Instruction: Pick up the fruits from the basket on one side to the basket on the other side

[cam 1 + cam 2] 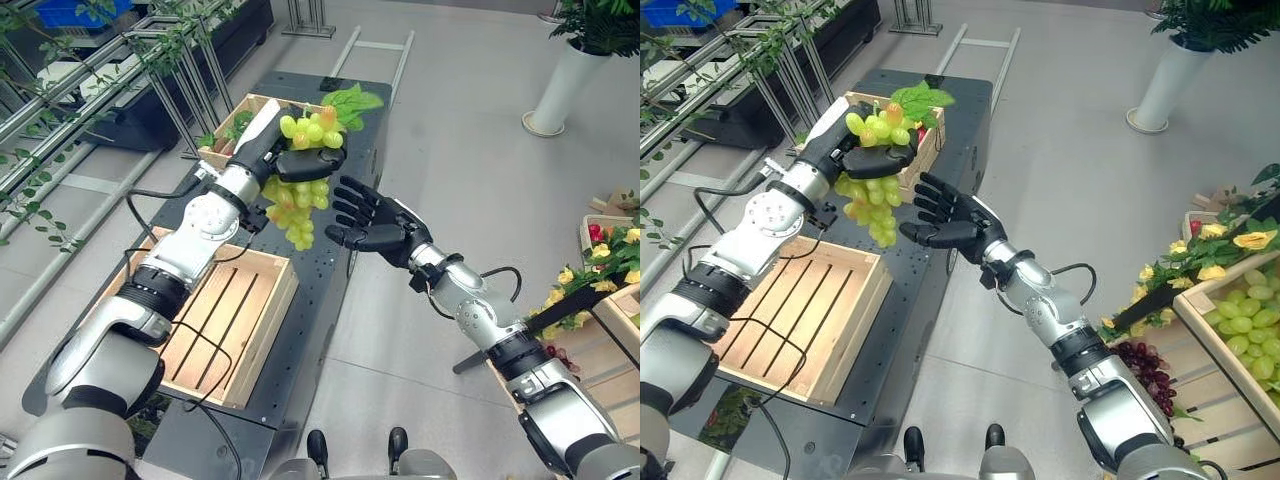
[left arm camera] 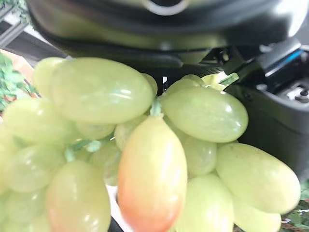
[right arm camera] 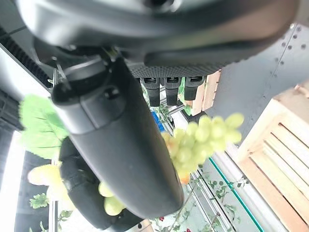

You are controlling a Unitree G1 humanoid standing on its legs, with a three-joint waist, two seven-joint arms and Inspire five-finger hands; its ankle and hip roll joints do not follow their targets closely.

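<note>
Currently, a bunch of pale green plastic grapes [image 1: 300,205] is gripped by the curled left hand [image 1: 300,160] above the black table [image 1: 330,270]; the right hand [image 1: 375,222] is held spread just beside it.

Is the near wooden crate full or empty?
Empty: the near crate shows bare slats, while the left hand holds the grapes in the air.
</note>
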